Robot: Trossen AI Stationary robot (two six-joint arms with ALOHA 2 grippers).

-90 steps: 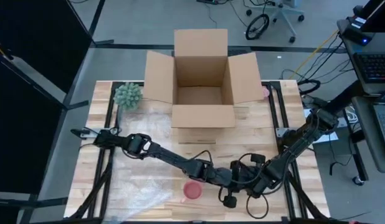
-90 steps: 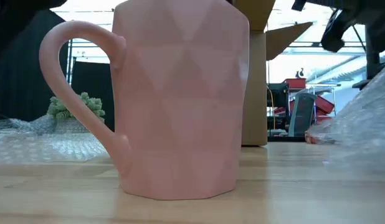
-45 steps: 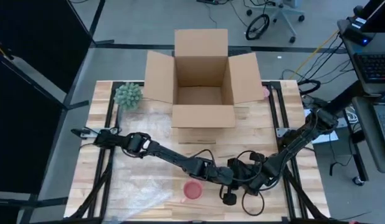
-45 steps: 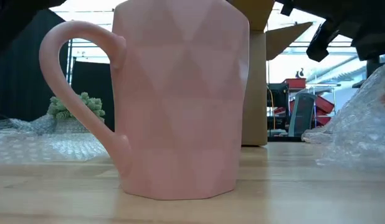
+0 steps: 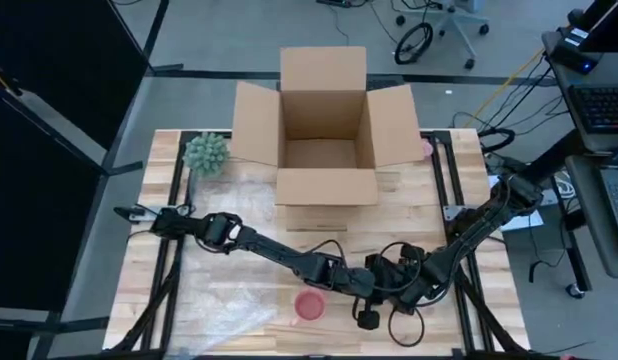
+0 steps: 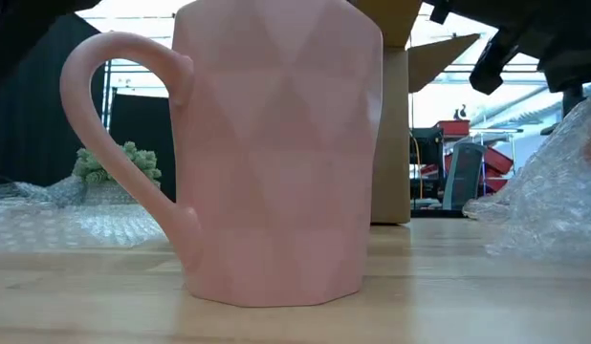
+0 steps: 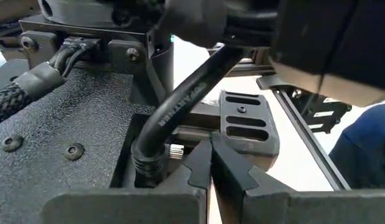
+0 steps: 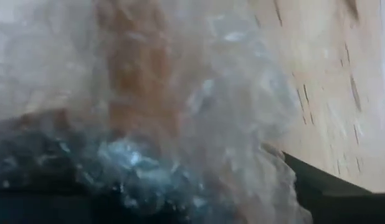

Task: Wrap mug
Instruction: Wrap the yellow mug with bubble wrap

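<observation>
The pink mug (image 5: 309, 306) stands upright near the table's front edge, unwrapped; both grippers crowd just beside it. The left gripper (image 7: 210, 163) is pressed together on nothing visible; the right gripper (image 5: 369, 318) appears clamped on bubble wrap (image 6: 549, 196) — best drawn slowly over the mug, keeping the sheet taut.

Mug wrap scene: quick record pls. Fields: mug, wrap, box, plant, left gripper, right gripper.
mug: pink mug, upright on the table's near edge, handle clear, not wrapped
wrap: bubble wrap bunched beside the mug; more sheet lies flat on the table
box: cardboard box, open, at the far side
plant: green plant, far left corner
left gripper: left gripper shut, close to the right arm beside the mug
right gripper: right gripper low beside the mug, bubble wrap bunched against it
</observation>
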